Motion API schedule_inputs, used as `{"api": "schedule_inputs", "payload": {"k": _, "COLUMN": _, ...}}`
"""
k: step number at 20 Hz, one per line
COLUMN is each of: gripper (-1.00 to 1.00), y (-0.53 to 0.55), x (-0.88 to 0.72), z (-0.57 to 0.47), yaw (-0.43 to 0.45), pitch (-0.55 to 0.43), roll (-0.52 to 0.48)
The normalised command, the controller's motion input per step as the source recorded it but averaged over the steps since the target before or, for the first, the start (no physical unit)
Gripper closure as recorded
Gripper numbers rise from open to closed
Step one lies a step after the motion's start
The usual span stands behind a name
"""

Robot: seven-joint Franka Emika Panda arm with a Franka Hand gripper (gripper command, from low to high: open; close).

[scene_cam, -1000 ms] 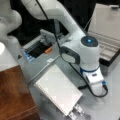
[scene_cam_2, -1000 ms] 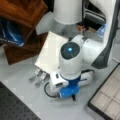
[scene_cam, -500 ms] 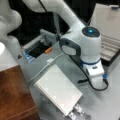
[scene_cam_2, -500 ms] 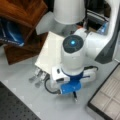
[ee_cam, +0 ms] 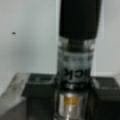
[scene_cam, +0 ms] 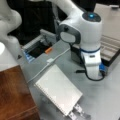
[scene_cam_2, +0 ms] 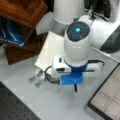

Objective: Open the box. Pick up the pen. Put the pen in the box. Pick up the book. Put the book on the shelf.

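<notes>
In the wrist view my gripper (ee_cam: 73, 105) is shut on the pen (ee_cam: 75, 62), a black barrel with a clear silvery band that stands between the two fingers (ee_cam: 37, 87). In a front view the pen's dark tip (scene_cam_2: 75, 89) pokes out below the wrist, over bare table left of the box (scene_cam_2: 110, 98). The box stands open, with its beige compartments showing and its lid raised (scene_cam: 110, 20). The white spiral book (scene_cam: 58, 92) lies flat on the table. The reddish-brown shelf (scene_cam: 15, 95) is at a front view's bottom left.
A grey tray with a dark hollow (scene_cam: 37, 48) sits behind the book, with a white cable running past it. A silver slatted stand (scene_cam: 77, 113) lies at the book's near corner. The arm's white base (scene_cam_2: 67, 10) stands behind the wrist.
The wrist has risen and drifted towards the top of both front views with the pen held in it. The book and the box have not moved.
</notes>
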Motion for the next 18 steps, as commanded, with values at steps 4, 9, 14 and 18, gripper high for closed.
{"api": "schedule_inputs", "payload": {"k": 4, "gripper": 1.0, "y": 0.33, "x": -0.38, "z": 0.14, "yaw": -0.231, "pitch": -0.012, "roll": -0.285}}
{"api": "schedule_inputs", "payload": {"k": 9, "gripper": 1.0, "y": 0.27, "x": -0.38, "z": 0.12, "yaw": -0.27, "pitch": -0.01, "roll": -0.165}}
{"api": "schedule_inputs", "payload": {"k": 14, "gripper": 1.0, "y": 0.23, "x": -0.31, "z": 0.07, "yaw": -0.323, "pitch": -0.033, "roll": -0.066}}
{"api": "schedule_inputs", "payload": {"k": 18, "gripper": 1.0, "y": 0.26, "x": -0.2, "z": 0.0, "yaw": -0.415, "pitch": -0.041, "roll": 0.083}}
